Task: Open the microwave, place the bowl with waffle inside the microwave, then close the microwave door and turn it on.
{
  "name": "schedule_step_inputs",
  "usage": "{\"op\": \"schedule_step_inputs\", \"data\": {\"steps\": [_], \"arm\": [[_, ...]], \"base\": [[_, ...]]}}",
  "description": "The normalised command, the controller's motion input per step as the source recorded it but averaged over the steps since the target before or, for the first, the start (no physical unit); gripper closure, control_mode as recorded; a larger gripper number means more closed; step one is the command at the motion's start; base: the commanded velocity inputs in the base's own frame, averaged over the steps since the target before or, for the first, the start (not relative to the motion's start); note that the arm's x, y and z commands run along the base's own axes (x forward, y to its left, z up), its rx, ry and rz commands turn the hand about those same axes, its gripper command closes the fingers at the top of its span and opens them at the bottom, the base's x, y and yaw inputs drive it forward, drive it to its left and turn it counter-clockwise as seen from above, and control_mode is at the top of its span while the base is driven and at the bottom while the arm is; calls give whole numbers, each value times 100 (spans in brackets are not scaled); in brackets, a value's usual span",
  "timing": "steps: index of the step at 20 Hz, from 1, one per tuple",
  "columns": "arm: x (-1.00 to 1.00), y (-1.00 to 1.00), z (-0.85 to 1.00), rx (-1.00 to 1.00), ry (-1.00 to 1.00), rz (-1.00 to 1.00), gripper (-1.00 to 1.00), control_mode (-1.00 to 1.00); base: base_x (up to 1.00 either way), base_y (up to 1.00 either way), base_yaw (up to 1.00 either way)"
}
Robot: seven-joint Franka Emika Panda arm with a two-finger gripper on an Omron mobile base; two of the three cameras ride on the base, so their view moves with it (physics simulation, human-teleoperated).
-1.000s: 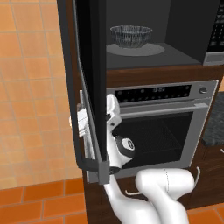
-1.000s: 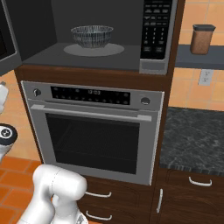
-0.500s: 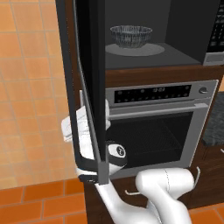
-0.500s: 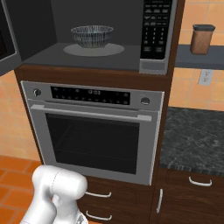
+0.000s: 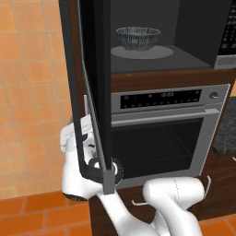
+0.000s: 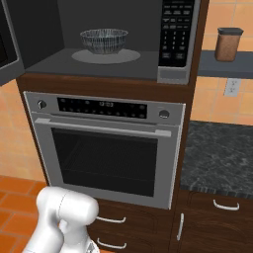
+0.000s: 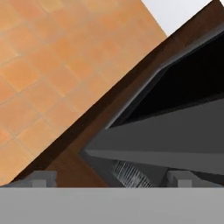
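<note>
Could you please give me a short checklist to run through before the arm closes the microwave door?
1. Bowl inside the microwave, on the turntable: ok.
2. Waffle in the bowl: cannot tell; the mesh-like sides hide the contents.
3. Door swung fully open, ready to be pushed shut: ok.
4. Gripper open and holding nothing: ok.
5. Arm behind the open door, placed to push it: not yet; it is still passing below the door towards its outer side, and contact cannot be told.
6. Doorway free of anything sticking out past the front edge: ok.
</note>
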Motion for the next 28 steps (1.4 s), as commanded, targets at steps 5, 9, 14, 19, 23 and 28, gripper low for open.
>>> {"op": "schedule_step_inputs", "data": {"steps": [5, 9, 14, 19, 23, 28], "arm": [[-30, 60, -13, -7, -17, -1, -100, -100], [-83, 87, 2, -8, -23, -8, -100, -100], [-72, 44, 53, -1, -22, -21, -100, -100], [-9, 1, 58, 0, -14, -30, -100, -100], [0, -14, 20, 0, -15, -31, -100, -100], [0, -25, 36, 1, -13, -30, -100, -100]], "base": [[0, 0, 0], [0, 0, 0], [0, 0, 0], [0, 0, 0], [0, 0, 0], [0, 0, 0]]}}
